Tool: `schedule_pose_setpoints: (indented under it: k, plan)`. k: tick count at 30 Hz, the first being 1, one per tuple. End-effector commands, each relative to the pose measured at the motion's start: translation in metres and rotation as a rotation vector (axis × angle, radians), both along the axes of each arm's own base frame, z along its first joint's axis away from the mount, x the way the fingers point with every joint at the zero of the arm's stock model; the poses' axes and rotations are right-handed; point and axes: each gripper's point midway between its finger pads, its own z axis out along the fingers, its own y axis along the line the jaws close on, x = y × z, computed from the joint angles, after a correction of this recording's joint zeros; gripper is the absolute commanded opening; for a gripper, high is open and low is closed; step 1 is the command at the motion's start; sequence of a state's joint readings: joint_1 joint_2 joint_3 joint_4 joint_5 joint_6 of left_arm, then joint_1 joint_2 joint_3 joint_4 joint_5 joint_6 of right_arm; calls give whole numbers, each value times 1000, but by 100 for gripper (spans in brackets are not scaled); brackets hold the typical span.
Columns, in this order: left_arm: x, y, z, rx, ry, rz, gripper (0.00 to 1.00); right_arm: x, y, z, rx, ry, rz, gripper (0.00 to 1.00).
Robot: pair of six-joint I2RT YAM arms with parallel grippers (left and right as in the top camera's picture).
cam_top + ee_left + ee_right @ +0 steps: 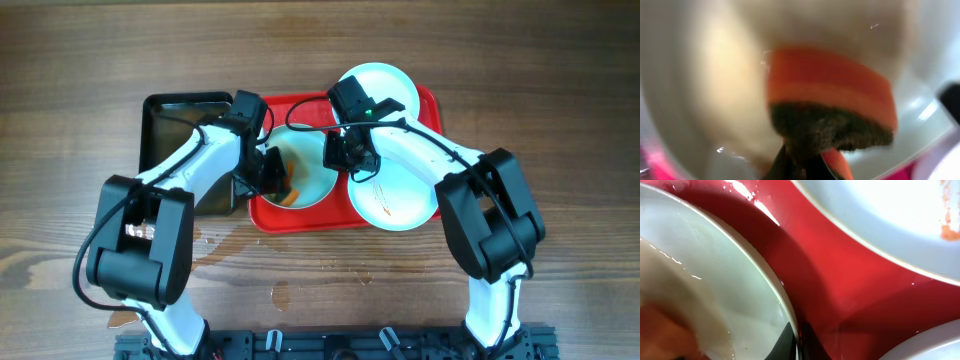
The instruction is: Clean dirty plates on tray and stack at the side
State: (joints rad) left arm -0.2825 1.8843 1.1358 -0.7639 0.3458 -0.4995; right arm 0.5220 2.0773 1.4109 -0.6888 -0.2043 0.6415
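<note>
An orange sponge (830,100), clamped in the left gripper (801,167), rests against the wet plate (315,175) at frame centre on the red tray (840,280). The right gripper (800,342) pinches that plate's rim. A second plate (385,85) lies upper right and a smeared third plate (395,205) lower right.

Overhead straight down over table (560,60), both wrist views pressed close, sharing the middle plate (315,172).

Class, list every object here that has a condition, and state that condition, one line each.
Middle plate: wet, rim pinched by shut right gripper.
Sponge: clamped in shut left gripper, against middle plate.
Near-right plate: orange-brown smears, untouched.
Far plate: orange smears, overhangs tray's rim.
Tray: wet.
</note>
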Motion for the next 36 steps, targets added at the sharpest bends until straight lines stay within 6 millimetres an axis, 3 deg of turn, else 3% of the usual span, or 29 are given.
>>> schedule_pose_setpoints:
  k: [1, 3, 4, 6, 9, 11, 13, 17, 19, 20, 23, 27, 30, 32, 36]
  plan:
    - [-3, -30, -3, -178, -3, -66, 4, 0, -3, -7, -20, 1, -14, 4]
    - [17, -33, -2, -180, -93, -71, 4, 0, -3, -7, -20, 1, -14, 4]
    - [38, -20, -8, -84, -180, -39, 4, 0, -3, -7, -20, 1, -14, 4]
    - [58, 11, -15, 104, -243, 72, 4, 0, -3, -7, -20, 1, -14, 4]
    - [71, 48, -17, 310, -305, 174, 4, 1, -3, -7, -19, -2, -14, 4]
    - [70, 47, -9, 296, -291, 174, 4, 1, -3, -7, -18, -3, -15, 4]
    - [69, 41, 22, 257, -276, 170, 4, 2, -2, -7, -17, -5, -15, 4]
    - [65, 40, 106, 223, -333, 179, 4, 3, -1, -6, -13, -12, -15, 4]
    - [59, 44, 133, 208, -374, 191, 4, 6, 0, -6, -4, -24, -19, 6]
    - [54, 46, 141, 206, -383, 192, 4, 8, 2, -5, 1, -33, -20, 14]
    - [43, 48, 137, 221, -340, 184, 4, 13, 2, -5, 1, -55, -22, 29]
    - [37, 50, 135, 231, -313, 180, 4, 16, -1, -8, -19, -67, -28, 30]
    - [34, 53, 134, 239, -300, 176, 4, 20, 2, -10, -6, -79, -23, 21]
    - [33, 63, 133, 252, -290, 173, 4, 27, 8, -7, 15, -118, 3, 4]
    - [33, 104, 131, 279, -250, 260, 4, 30, 24, 10, 89, -170, 128, 4]
